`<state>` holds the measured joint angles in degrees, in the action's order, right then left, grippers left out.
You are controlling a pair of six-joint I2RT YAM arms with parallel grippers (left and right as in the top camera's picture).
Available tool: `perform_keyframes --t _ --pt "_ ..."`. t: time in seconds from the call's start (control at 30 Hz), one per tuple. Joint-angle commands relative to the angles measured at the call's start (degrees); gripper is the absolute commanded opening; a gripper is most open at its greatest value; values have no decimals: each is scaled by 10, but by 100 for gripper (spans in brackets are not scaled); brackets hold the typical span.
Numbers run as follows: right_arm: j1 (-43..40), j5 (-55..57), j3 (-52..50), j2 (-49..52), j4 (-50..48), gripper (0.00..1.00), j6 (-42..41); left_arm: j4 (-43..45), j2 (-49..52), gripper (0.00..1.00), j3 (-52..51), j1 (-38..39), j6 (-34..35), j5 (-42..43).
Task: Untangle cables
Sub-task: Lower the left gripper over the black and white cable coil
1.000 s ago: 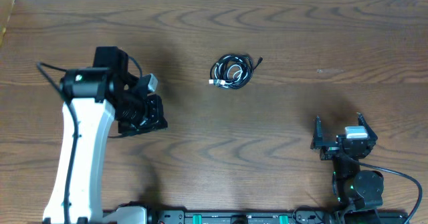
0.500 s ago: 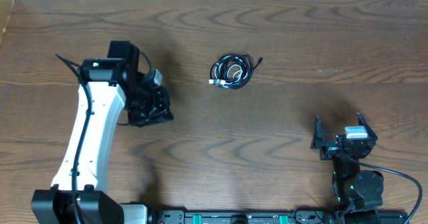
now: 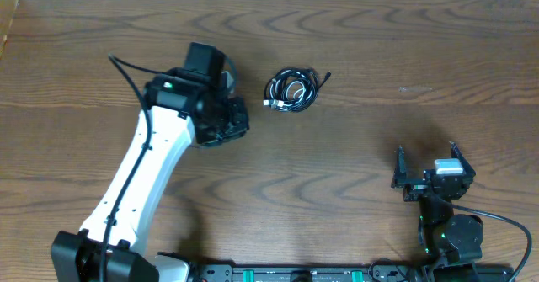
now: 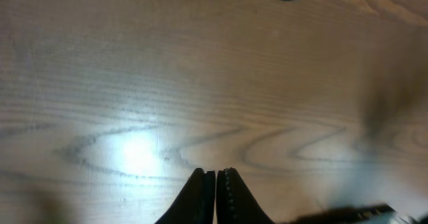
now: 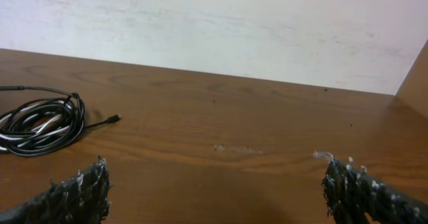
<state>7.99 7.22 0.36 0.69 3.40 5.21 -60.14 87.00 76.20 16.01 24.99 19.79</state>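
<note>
Two coiled-together cables [image 3: 292, 91], black cable [image 3: 308, 101] and white cable [image 3: 295, 87], lie near the left gripper [image 4: 216, 176], jaws pressed together; spread them before pinching one outer loop. The right gripper [image 3: 427, 157] sits spread wide, well apart.

i see a brown wood-grain bench [image 3: 379, 46] filling my overhead view. lying on it, a little toward 12 o'clock from the middle, is one small coil: the black cable [image 3: 310, 95] wound in loops, with the white cable [image 3: 292, 87] tucked inside them. one black end with a small plug trails out of the coil toward 2 o'clock, flat on the wood. a pale plug sits at the coil's 8 o'clock edge, touching the bench.
</note>
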Motion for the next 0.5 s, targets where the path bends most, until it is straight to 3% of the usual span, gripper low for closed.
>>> perform_keyframes --t 0.0,0.1,0.2,0.47 --pt "-3 -1 -1 -4 3 99 0 17 -1 23 -2 35 57 -71" --pt "-3 -1 -1 -4 3 99 0 46 -1 41 -2 61 60 -77" --pt "-3 -1 -1 -4 3 99 0 78 -1 79 -2 80 60 -77" --pt "-3 -1 -1 -4 3 99 0 119 12 87 -2 115 94 -137"
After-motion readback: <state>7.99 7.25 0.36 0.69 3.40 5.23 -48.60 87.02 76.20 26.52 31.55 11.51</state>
